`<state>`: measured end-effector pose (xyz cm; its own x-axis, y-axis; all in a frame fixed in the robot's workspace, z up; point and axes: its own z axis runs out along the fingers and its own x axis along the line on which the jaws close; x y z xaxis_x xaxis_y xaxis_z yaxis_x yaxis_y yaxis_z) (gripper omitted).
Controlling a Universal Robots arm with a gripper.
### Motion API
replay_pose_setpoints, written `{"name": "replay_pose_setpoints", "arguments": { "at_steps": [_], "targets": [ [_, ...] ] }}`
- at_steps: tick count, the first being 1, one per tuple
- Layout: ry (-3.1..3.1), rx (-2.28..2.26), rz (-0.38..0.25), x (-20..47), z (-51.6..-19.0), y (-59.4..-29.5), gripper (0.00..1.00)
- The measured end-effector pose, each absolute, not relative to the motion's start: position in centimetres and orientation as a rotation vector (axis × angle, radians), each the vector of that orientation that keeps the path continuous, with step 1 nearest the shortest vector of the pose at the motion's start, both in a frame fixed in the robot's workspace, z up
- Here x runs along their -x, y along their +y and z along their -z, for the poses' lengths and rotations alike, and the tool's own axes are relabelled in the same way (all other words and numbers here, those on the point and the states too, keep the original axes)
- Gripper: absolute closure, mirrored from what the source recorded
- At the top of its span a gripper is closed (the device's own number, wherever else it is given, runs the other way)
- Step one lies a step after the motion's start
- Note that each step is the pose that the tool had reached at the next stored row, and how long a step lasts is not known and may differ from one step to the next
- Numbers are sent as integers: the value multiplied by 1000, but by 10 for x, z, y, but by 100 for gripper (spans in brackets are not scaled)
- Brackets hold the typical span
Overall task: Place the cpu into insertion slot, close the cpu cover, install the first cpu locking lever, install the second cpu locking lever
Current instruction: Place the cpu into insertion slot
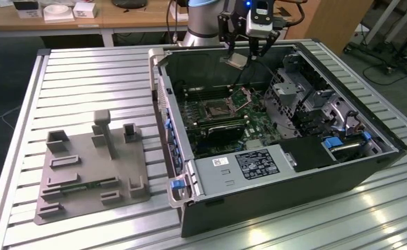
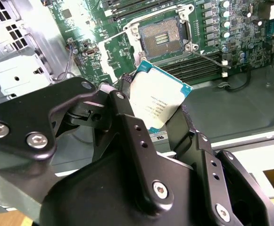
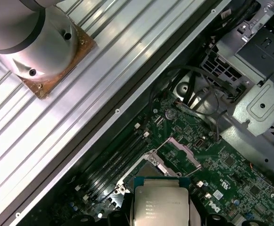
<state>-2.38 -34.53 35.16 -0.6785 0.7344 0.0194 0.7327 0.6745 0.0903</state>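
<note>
Gripped the cpu [image 2: 160, 96] fast in the claw [image 2: 153, 107], well above the bare insertion slot [image 2: 161, 38]. Judged as step one: not yet squared to it nor seated, with cpu cover [image 1: 245, 98] open.

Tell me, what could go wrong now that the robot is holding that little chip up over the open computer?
1. The cpu is gripped only at its edges by the hand and looks tilted in the second wrist view; it might slip and drop onto the motherboard.
2. If it comes down tilted or off-centre, it could land crooked in the open socket and damage the contacts.
</note>
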Motion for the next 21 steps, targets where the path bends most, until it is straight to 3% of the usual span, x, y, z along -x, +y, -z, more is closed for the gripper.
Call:
{"name": "replay_pose_setpoints", "arguments": {
  "at_steps": [21],
  "targets": [
    [2753, -1454, -139, 24, -351, -345, 46]
  ]
}}
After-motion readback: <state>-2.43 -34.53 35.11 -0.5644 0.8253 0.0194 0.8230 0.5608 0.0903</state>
